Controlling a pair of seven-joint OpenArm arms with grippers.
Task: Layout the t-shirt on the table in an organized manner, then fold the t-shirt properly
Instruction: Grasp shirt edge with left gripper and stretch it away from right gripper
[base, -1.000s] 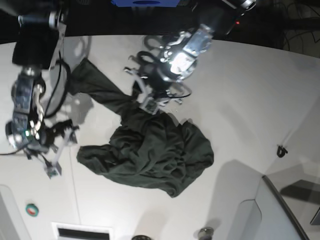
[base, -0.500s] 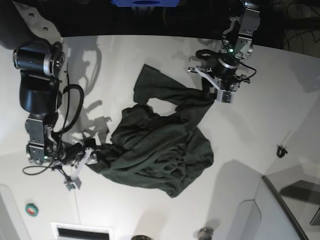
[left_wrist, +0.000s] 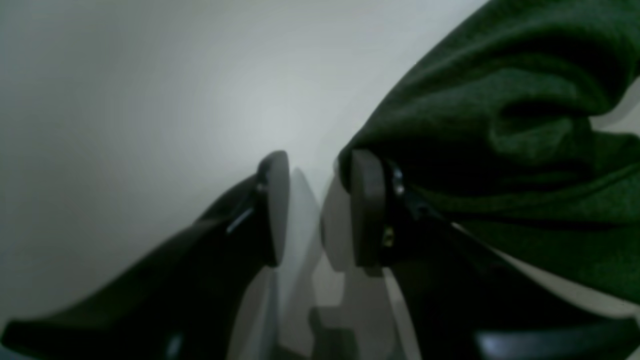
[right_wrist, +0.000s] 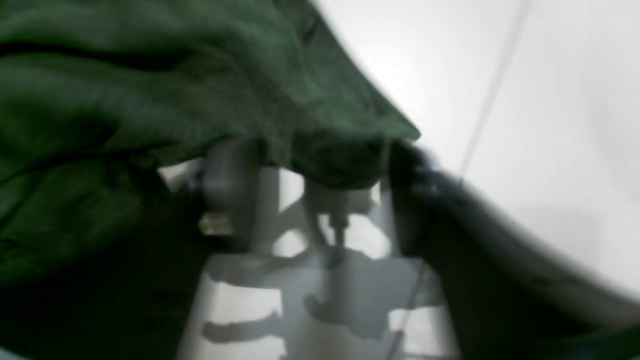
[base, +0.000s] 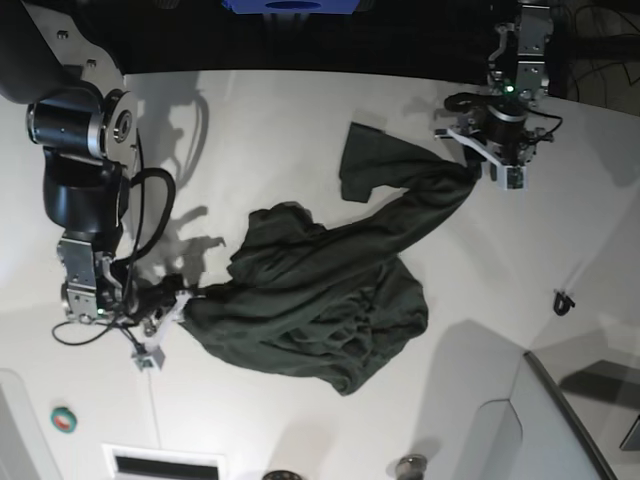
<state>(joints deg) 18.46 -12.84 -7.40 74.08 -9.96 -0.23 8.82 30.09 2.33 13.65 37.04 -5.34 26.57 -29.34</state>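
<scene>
The large dark green fabric t-shirt (base: 320, 290) lies crumpled mid-way across the broad white table (base: 300, 130), stretched between both arms. The left gripper (base: 478, 168) shows a gap between its fingers, cloth bunched against one. The right gripper (base: 168, 312) is closing on the opposite edge.

Base view, my surroundings only:
- Small round green disc (base: 64, 419) low on my right-arm side, lying flat, alone.
- White panel with dark slot (base: 165, 464) at bottom edge, just beside disc, not touching.
- Two dark round knobs at bottom edge: one (base: 283, 475) half cut off, other (base: 410, 465) further along.
- Small black clip-like piece (base: 564, 301) toward opposite side; can't tell what it is.
- Grey slanted panel with dark rim (base: 565, 410) fills lower corner there.
- Blue block (base: 290, 5) at top edge, centre.
- Tangle of thin dark cables (base: 600, 45) in top corner against black background.
</scene>
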